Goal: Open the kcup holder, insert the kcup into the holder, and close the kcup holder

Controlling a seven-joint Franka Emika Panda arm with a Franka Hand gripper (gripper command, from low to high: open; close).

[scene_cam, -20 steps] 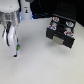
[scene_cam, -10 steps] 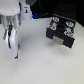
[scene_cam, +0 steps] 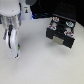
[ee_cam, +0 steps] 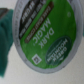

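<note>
Plain pale surface (scene_cam: 40,67) fills most of the exterior view, with some dark clutter along the back edge that I can't make out.

Biggest thing on it is my arm (scene_cam: 11,27), white, coming down at about 9 o'clock in the frame. Next is the kcup holder (scene_cam: 60,31), the black box sitting around 2 o'clock. Its drawer looks pulled out toward the camera, and I can see a few pods with multicoloured lids (scene_cam: 61,22) parked in the round slots up top, so I'd say the opening step is done.

The claw (scene_cam: 12,46) hangs low over the surface. A sliver of green shows right at its tip in the exterior view. Wrist cam is basically all kcup (ee_cam: 46,36): green lid with a pale rim filling the frame, lid face toward the camera, so its axis seems to run along the claw's approach line. A teal finger pad (ee_cam: 6,37) sits right against the rim. Honestly I can't tell if the claw is pinching it yet or just straddling it, only a sliver of the other finger is visible.

What matters for the next move: the holder lies well apart from the claw, off toward 2 o'clock, so the pod needs a lift and a long carry that way.
</note>
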